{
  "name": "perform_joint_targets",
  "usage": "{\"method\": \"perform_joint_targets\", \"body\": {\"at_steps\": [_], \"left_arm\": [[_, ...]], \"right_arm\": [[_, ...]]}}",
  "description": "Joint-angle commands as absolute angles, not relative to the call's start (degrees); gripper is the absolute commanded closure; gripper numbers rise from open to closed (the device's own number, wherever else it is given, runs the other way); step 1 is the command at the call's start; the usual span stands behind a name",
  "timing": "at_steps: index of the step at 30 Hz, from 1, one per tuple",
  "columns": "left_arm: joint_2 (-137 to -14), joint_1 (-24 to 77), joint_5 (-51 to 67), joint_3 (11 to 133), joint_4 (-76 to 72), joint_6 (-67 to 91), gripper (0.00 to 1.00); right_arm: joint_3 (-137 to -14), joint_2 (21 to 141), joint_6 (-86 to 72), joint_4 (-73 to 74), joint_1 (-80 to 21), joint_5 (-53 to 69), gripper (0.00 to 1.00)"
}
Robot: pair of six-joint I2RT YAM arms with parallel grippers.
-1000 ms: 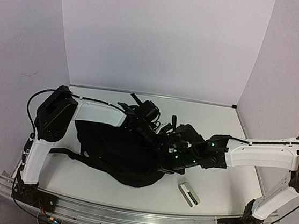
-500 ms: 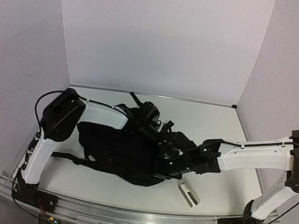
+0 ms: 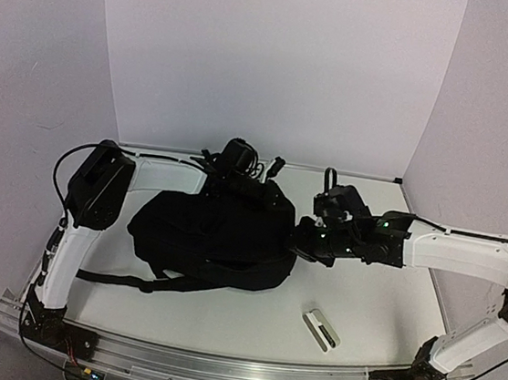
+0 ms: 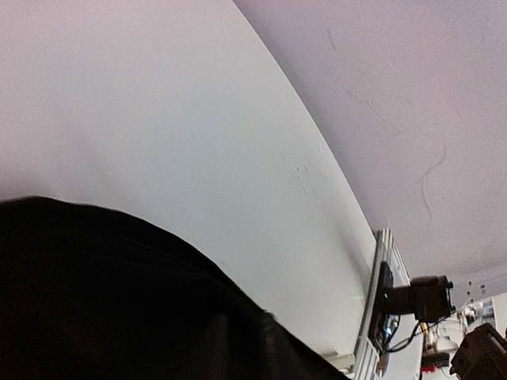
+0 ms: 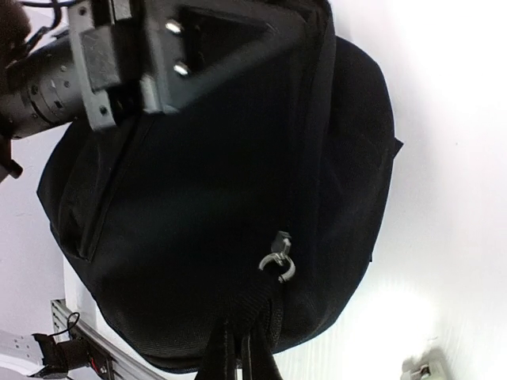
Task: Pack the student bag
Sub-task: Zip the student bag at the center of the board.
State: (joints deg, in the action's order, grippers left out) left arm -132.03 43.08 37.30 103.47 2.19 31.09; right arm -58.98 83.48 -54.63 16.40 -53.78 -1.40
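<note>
The student bag (image 3: 212, 236), a large black backpack, lies flat in the middle of the table with one strap (image 3: 134, 279) trailing toward the front left. My right gripper (image 3: 297, 242) is at the bag's right edge. In the right wrist view it (image 5: 247, 336) is shut on the black fabric pull that hangs from the grey zipper ring (image 5: 279, 263). My left gripper (image 3: 239, 181) rests on the bag's far edge. Black fabric (image 4: 119, 301) fills the lower left wrist view and hides its fingers, so their state is unclear.
A small white oblong object (image 3: 321, 330) lies on the table at the front right, apart from the bag; its corner shows in the right wrist view (image 5: 420, 368). White walls close in the back and both sides. The metal rail (image 3: 215, 369) runs along the near edge.
Both arms have swung toward the back of the table. The right gripper has drawn the zipper pull right and back. The bag now lies flatter and closed, farther back.
</note>
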Motion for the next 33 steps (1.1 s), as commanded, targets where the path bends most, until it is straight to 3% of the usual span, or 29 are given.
{"method": "perform_joint_targets", "body": {"at_steps": [1,4,6,10,17,28,33], "left_arm": [[-122.15,39.99,30.8,101.31,0.41,23.67,0.66],[-114.16,40.37,31.88,93.63,2.05,21.93,0.51],[-108.23,41.81,31.54,87.98,4.24,19.68,0.46],[-97.36,47.24,27.83,77.16,10.26,13.86,0.42],[-84.01,56.6,23.88,61.84,10.95,17.3,0.42],[-85.05,61.98,17.23,58.01,13.69,17.06,0.43],[-87.46,62.0,14.3,59.9,13.75,15.07,0.38]], "right_arm": [[-61.91,82.12,-47.45,14.05,-49.6,5.57,1.0],[-63.26,83.72,-44.63,13.89,-47.46,7.13,1.0],[-64.12,84.48,-43.62,13.82,-46.36,7.52,1.0],[-65.12,86.31,-42.5,12.96,-44.56,8.58,1.0],[-65.53,88.56,-41.62,11.9,-43.79,8.92,1.0],[-65.21,88.81,-42.15,10.14,-43.6,10.3,1.0],[-64.45,88.12,-42.44,9.85,-43.6,10.4,1.0]]}}
